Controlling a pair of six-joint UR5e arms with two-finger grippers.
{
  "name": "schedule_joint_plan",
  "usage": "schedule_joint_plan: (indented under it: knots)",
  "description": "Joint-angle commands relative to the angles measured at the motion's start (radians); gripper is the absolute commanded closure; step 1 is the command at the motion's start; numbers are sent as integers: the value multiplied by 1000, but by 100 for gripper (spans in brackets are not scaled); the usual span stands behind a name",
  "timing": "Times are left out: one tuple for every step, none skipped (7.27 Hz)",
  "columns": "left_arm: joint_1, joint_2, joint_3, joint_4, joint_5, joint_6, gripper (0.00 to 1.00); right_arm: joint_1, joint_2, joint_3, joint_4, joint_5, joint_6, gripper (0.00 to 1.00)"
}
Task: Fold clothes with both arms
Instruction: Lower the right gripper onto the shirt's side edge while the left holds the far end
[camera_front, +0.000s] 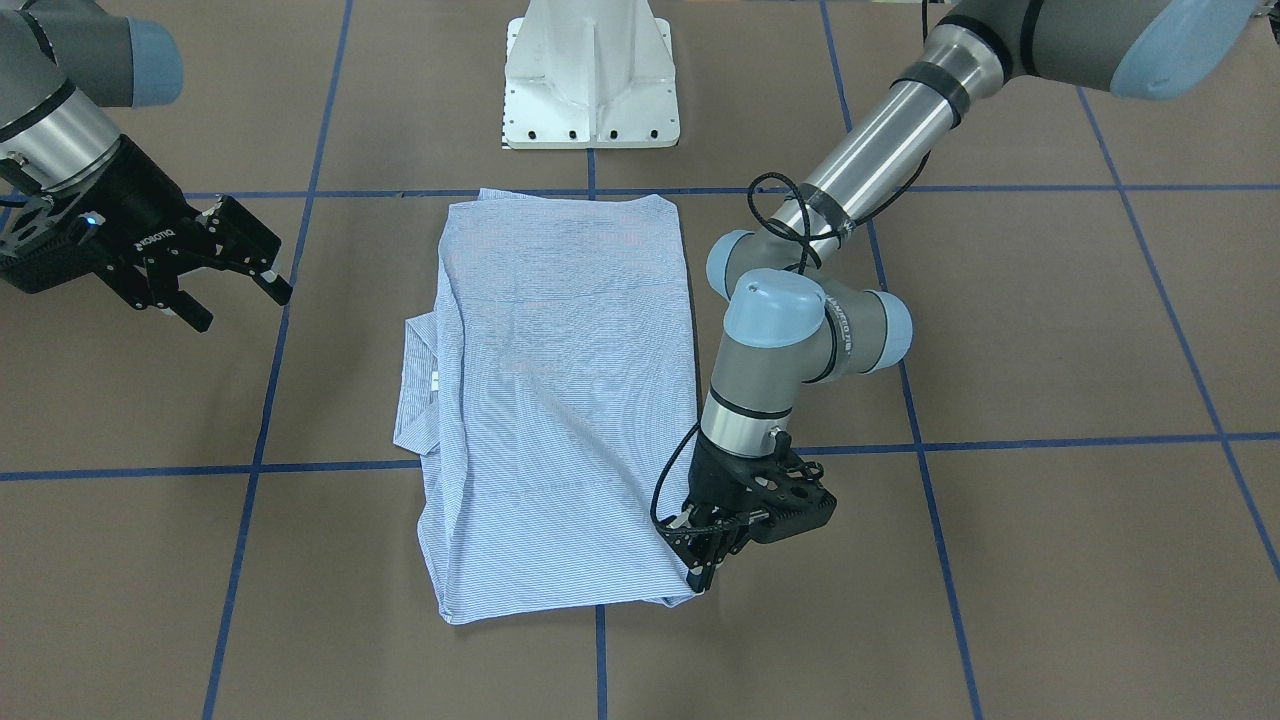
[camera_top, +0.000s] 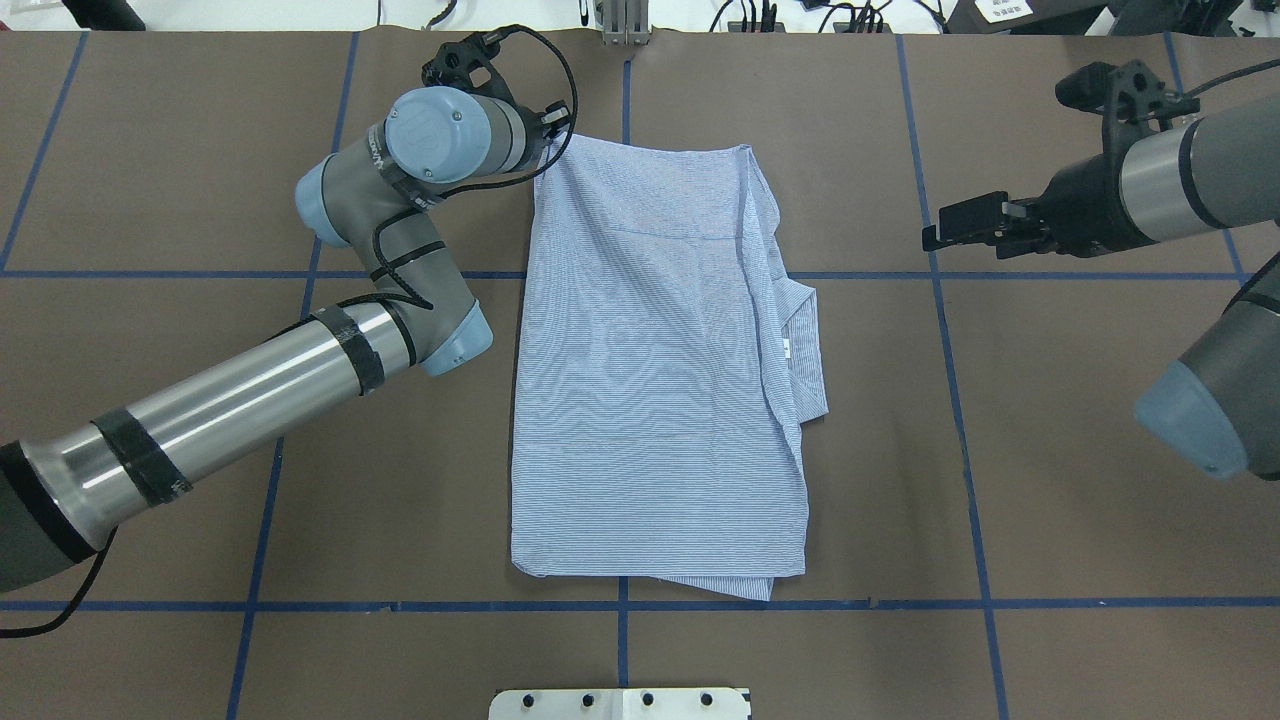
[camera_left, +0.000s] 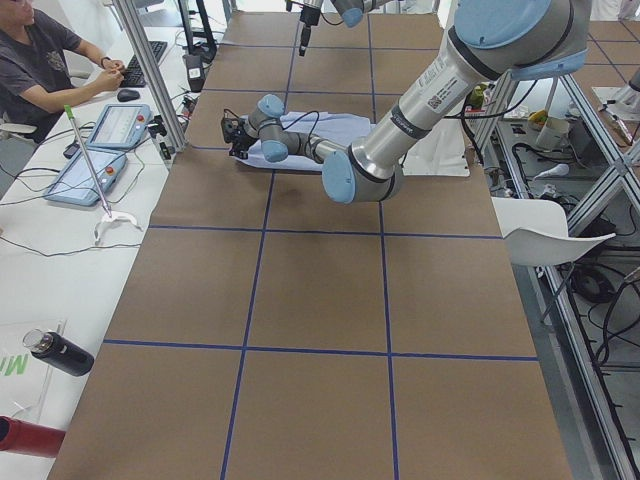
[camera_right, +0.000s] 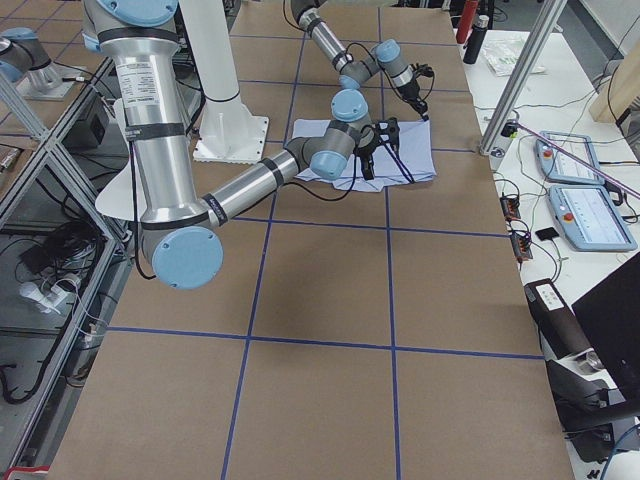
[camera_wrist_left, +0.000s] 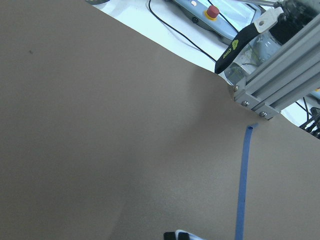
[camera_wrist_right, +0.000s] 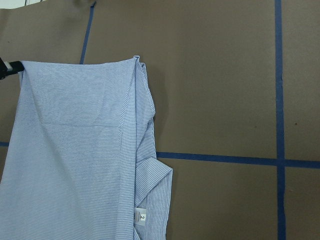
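A light blue-and-white finely striped fabric shirt (camera_front: 560, 400) lies folded into a long rectangle in the middle of the brown paper-covered table (camera_front: 1050, 560), across the blue tape lines that mark it into squares. One short edge of the shirt is near the white metal pedestal base (camera_front: 592, 75) and the other is at the operators' side. A flap of cloth with a small white neck label (camera_wrist_right: 142, 217) sticks out from the long edge on the robot's right.

The black two-finger left gripper (camera_front: 702, 575) points down at the shirt's far corner on the robot's left. Its fingers come together to a point there and seem to pinch the corner cloth, though the contact is small in every view. In the right wrist view a black fingertip (camera_wrist_right: 7, 67) touches that same corner. The silver-grey left arm (camera_top: 250, 390) with light blue joint caps reaches alongside the shirt's long edge.

The black two-finger right gripper (camera_front: 238, 300) hangs above bare table on the robot's right, well apart from the shirt, with its jaws spread and nothing between them
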Motion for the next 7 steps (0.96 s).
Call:
schedule_joint_plan:
  knots:
    - [-6,2,-1,-1,1,2,1,-14,16,-1,-5,-1,-1,0]
    - [-7,2,-13,-1,-1,0,0,-43,40,-11,-10,-19,-1,0]
    - [-10,12,-60,8,-11,8,0,-95,68,-23,-45,-89,-7,0]
    - [-10,67,-156,28,-16,9,0,-153,132,-32,-138,-157,-15,0]
    - [-10,118,-255,57,-101,14,0,-210,193,-53,-228,-229,-18,0]
    - [-12,153,-351,80,-140,15,0,-247,241,-105,-254,-272,-20,0]
    - [-12,184,-463,133,-143,15,0,-265,257,-170,-249,-294,-20,0]
